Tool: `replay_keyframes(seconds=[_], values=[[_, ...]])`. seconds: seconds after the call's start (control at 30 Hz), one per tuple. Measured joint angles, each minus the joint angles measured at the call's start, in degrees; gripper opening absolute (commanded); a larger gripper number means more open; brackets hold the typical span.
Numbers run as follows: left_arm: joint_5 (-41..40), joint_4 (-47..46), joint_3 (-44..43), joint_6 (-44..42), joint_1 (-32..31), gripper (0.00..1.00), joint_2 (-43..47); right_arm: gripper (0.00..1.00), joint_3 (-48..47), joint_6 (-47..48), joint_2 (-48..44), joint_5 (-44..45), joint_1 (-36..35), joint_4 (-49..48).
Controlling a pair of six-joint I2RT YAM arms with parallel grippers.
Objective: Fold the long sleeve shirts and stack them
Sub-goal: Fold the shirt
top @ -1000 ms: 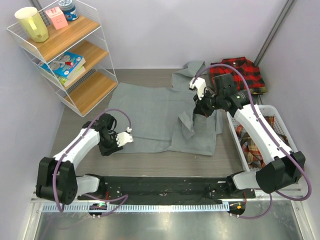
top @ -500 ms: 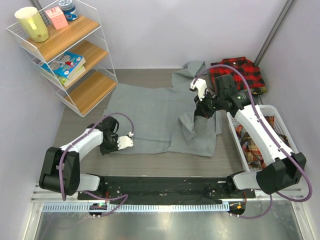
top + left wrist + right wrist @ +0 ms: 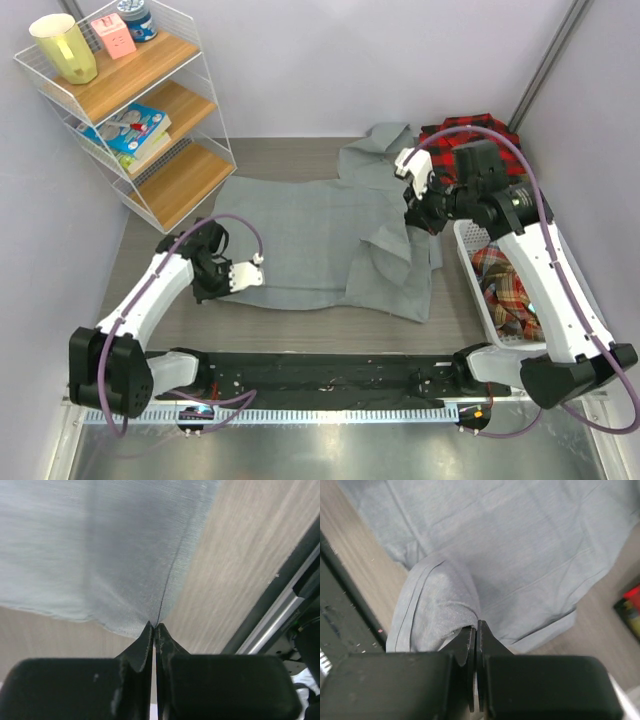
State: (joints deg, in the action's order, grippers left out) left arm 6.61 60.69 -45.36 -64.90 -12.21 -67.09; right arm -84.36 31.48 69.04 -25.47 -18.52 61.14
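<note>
From where I stand, the plain grey shirt [image 3: 300, 230] lies spread over the middle of the wood-grain table [image 3: 300, 318]. It is soft, fine-woven cloth with a stitched hem, and its right side is lifted into a loose, rumpled fold. The left gripper [image 3: 238, 278] has its fingers pressed together on the near-left hem corner, and the right gripper [image 3: 420, 212] pinches that raised fold, the caught cloth hidden between the tips. At the far right the red-and-black checked shirt [image 3: 445, 132] is half covered by the right arm, and the plaid shirts [image 3: 505, 290] lie crumpled in the white basket [image 3: 470, 262], partly hidden.

Wire-framed wooden shelf [image 3: 150, 72], lilac walls [image 3: 350, 60]
</note>
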Motion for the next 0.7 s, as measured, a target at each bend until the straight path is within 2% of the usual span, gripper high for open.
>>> replay_keyframes(seconds=[0.13, 0.4, 0.7], values=[[0.79, 0.96, -6.84, 0.39, 0.5, 0.0, -5.44, 0.01, -8.11, 2.51, 5.7, 0.55, 0.24, 0.42], [1.14, 0.9, -18.4, 0.76, 3.37, 0.01, -20.24, 0.01, -24.35, 10.62, 22.91, 2.08, 0.28, 1.14], [0.46, -1.51, -26.51, 1.84, 4.85, 0.02, -32.57, 0.01, -34.38, 17.2, 36.96, 2.86, 0.28, 1.64]])
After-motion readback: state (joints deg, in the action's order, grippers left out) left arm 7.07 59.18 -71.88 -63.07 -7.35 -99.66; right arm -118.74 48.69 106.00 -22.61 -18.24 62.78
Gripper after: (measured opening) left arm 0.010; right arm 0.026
